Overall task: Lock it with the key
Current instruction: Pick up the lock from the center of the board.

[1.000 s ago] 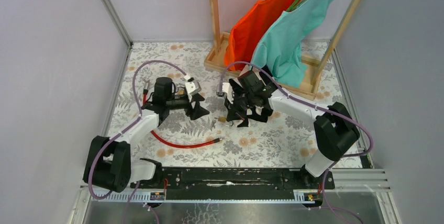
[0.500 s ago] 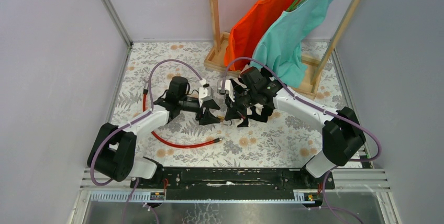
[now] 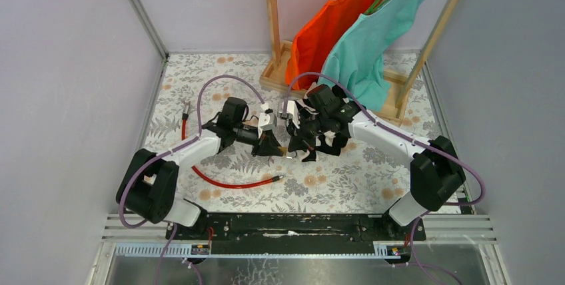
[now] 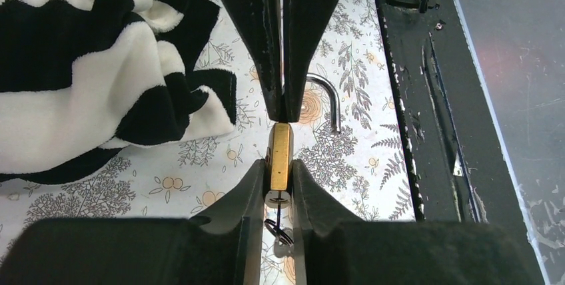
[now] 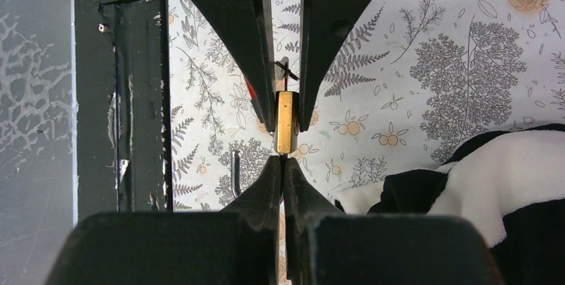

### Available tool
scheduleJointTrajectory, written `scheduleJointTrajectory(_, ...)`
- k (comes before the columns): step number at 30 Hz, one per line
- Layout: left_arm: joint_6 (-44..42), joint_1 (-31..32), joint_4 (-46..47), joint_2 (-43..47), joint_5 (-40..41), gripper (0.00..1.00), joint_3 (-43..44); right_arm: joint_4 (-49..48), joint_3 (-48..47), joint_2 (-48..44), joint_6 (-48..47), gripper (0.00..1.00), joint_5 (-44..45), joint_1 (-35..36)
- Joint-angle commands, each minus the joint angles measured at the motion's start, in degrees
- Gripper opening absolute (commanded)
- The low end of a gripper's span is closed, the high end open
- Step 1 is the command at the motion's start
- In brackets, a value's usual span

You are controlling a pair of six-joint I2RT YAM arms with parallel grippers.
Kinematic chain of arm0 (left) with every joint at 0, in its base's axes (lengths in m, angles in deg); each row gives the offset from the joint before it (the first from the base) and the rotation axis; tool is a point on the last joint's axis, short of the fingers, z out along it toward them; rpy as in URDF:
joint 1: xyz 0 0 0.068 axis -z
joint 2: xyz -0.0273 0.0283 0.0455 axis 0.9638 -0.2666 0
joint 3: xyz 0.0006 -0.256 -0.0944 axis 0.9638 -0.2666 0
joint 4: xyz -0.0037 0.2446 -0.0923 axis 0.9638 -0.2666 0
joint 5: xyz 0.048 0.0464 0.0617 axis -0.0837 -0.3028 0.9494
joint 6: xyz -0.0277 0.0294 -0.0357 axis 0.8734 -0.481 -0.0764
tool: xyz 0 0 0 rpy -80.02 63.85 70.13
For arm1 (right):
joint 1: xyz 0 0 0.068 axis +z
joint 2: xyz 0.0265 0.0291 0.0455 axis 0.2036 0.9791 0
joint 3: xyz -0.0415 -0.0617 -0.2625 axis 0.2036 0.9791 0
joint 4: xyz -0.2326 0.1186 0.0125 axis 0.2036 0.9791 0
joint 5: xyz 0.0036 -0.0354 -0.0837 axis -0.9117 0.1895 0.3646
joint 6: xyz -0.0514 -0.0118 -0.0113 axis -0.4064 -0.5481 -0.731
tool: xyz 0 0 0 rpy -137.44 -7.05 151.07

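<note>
- Floral cloth (image 3: 346, 178) covers the table in the top view, with a wooden rack (image 3: 273, 75) at the back carrying an orange shirt (image 3: 326, 25) and a teal shirt (image 3: 373, 38). A red cable (image 3: 226, 182) curls near the left arm. Both arms reach inward, elbows out, so the left gripper (image 3: 272, 145) and right gripper (image 3: 298, 144) meet tip to tip. The key cannot be made out from here.
- Left wrist view: the brass padlock (image 4: 280, 155) sits edge-on, off the cloth. The left fingers (image 4: 253, 185) press on both its sides at the keyhole end. The key (image 4: 280, 232) is a thin dark sliver poking from that end, between those fingers. The right gripper's tips are pinched together at the far end, where the steel shackle (image 4: 326, 98) arches out. A black-and-white fleece (image 4: 80, 65) lies just beside.
- Right wrist view: the padlock hangs between both pairs of tips, with the key a small dark cross beyond it.
</note>
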Motion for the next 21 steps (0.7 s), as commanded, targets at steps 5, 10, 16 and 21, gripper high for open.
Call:
scheduleJointTrajectory(5,-1.0,0.3,-3.0,1.2,2.1,0.00,4.1,1.5,-5.3,-1.8,1.4,0.26,-0.7,-1.6)
scheduleJointTrajectory(10,-1.2,0.3,-3.0,3.1,3.8,0.00,4.9,3.3,-5.9,-2.9,0.3,0.62,-0.1,-3.9)
scheduleJointTrajectory(16,-0.9,0.3,-4.2,3.7,4.3,0.00,8.1,7.5,-7.1,-2.2,-3.9,0.66,-0.2,-4.5)
scheduleJointTrajectory(21,0.7,0.3,-3.6,4.0,4.0,0.00,9.0,8.7,-7.5,-1.0,-4.4,0.66,-3.4,-4.5)
